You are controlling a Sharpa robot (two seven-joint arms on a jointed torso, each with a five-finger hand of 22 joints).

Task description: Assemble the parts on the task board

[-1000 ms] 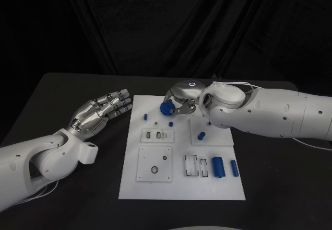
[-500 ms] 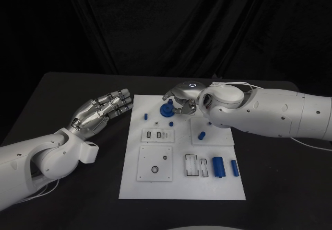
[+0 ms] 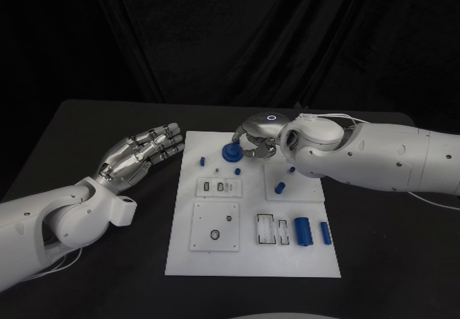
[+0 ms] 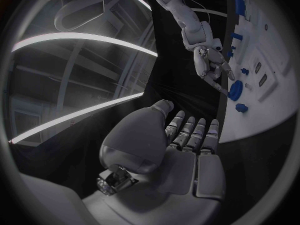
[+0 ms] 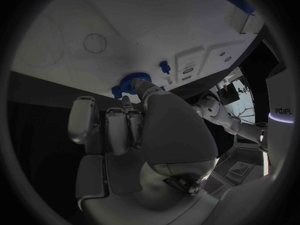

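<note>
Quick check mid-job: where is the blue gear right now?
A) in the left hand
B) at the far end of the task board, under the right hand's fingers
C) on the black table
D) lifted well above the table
B: the blue gear sits low on the task board at its far end, with the right hand over it; the left hand holds nothing.

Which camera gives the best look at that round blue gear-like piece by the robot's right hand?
The head view: the blue gear lies on the task board, seen from above. The left wrist view shows it small and distant; the right wrist view shows it partly hidden behind fingers.
</note>
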